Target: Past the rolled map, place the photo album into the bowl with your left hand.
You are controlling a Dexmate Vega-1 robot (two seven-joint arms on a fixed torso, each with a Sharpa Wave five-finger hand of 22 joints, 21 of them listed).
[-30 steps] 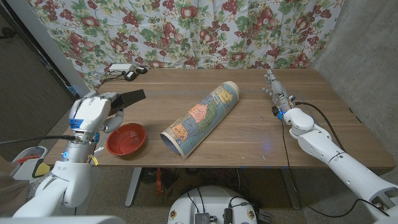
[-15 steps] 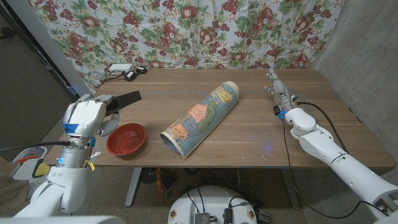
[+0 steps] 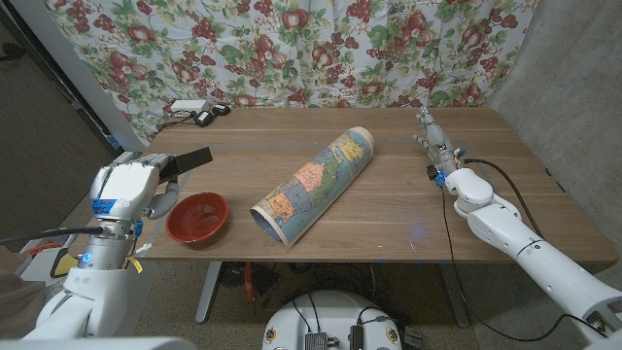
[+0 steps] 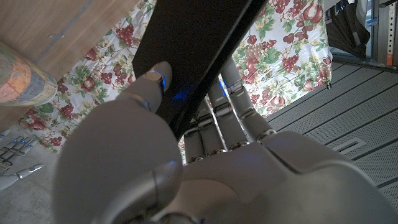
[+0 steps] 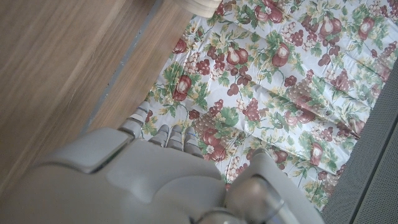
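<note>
At the far left my left hand point(image 3: 124, 188) grips the photo album point(image 3: 185, 159), a thin, flat, black, matte book. In the left wrist view the thumb point(image 4: 151, 84) presses on its cover and the other fingers point(image 4: 231, 106) hold it from the other side. The album hangs in the air, just left of and a little beyond the bowl point(image 3: 197, 217), with its free end pointing to the far right.

The bowl is round, red and glossy, and it stands near the front edge of the wooden bench point(image 3: 389, 209). I judge this is the carrying step: the album is lifted but not yet over the bowl. The next move calls for bringing the hand toward me and to the right, then lowering. The album looks wider than the bowl, so it may rest tilted on the rim.

Right of the bowl lies the rolled map point(image 3: 316, 183), a long paper tube with coloured print. At the far right my right hand point(image 3: 434, 144) is stretched out with straight fingers, holding nothing.
</note>
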